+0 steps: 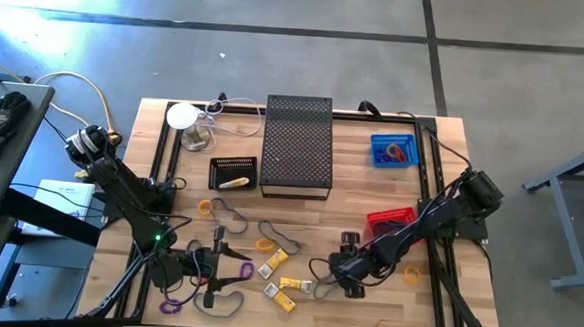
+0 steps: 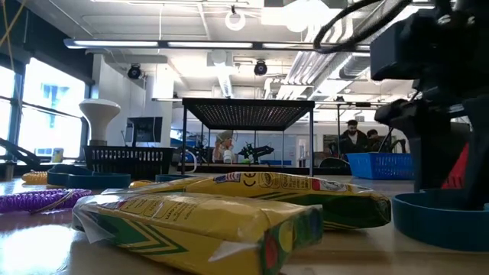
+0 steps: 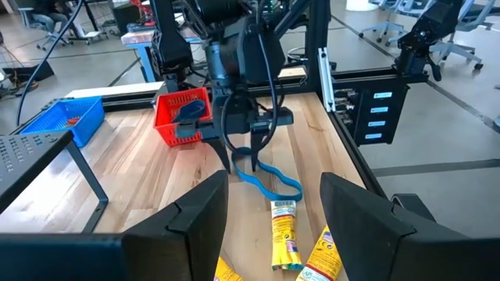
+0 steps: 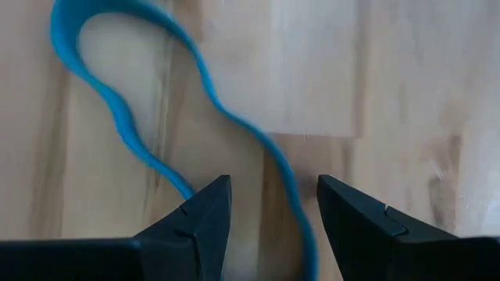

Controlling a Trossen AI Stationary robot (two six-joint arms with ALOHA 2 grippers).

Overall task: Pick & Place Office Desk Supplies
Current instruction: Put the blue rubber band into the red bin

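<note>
- Near the front edge of the tabletop [image 1: 371,188] lie the loose supplies: yellow crayon packs [image 1: 283,291], a purple band loop [image 1: 171,304] and several large dark loops [image 1: 231,218] scattered across the middle front.
- The left tool [image 1: 209,272] hovers well above this clutter at front left, its two fingers [image 3: 191,226] spread apart with nothing between them; yellow packs [image 3: 285,242] lie just past them.
- The right tool [image 1: 341,276] is down at the tabletop at front centre-right, beside the packs. Its fingers [image 4: 205,215] stand apart and straddle one strand of a blue rubber band loop [image 4: 129,125] that lies flat on the wood; they are not clamped on it.
- Just behind the right arm sits a red basket [image 1: 390,222].
- Farther back stand a small black tray [image 1: 233,172] with a yellow item in it, and a tall black mesh stand [image 1: 297,144].
- At the far right sits a blue basket [image 1: 394,150]; at the far left, a white lamp-like object [image 1: 182,118].
</note>
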